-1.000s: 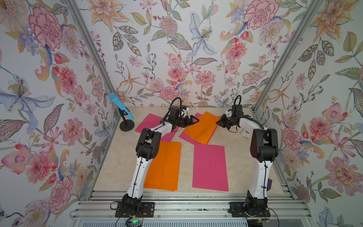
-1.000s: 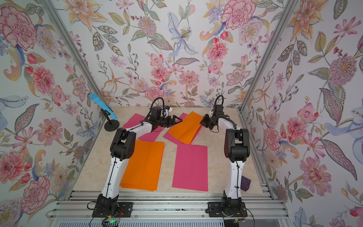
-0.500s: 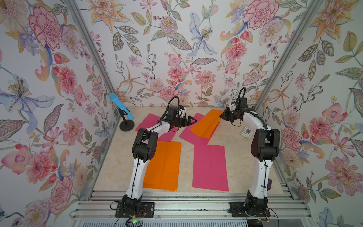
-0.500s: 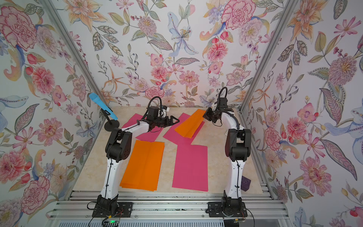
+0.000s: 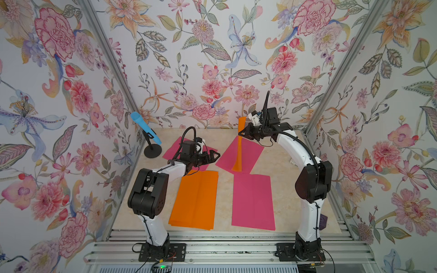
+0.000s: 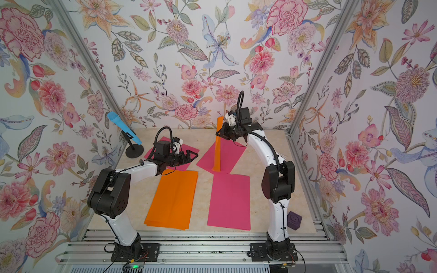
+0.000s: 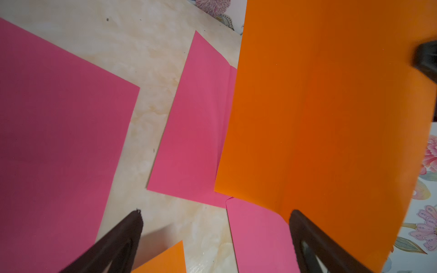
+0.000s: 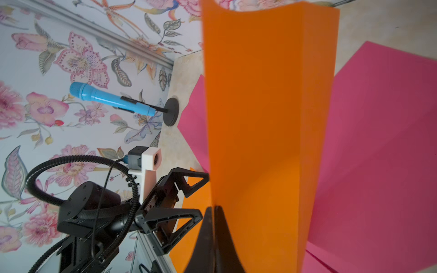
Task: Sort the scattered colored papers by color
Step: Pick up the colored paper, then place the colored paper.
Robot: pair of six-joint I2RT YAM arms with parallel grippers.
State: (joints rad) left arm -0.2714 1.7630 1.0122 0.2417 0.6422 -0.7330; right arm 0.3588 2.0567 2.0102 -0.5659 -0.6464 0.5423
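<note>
The right gripper [image 5: 243,135] has its fingers [image 8: 212,236] pressed together, pinching a long side edge of one orange sheet [image 5: 238,151]. The sheet hangs down from them, edge-on in both top views, and its lower end reaches the far pink sheet [image 5: 251,153]. Whether it touches, I cannot tell. The left gripper [image 5: 216,156] hovers just beside the hanging sheet with fingers [image 7: 123,236] spread and nothing between them. An orange stack [image 5: 194,198] and another pink sheet [image 5: 253,201] lie flat on the table [image 5: 225,201].

Orange sheet [image 5: 238,151] hangs vert. (edge-on) over flat pink sheet [image 5: 250,153].
</note>
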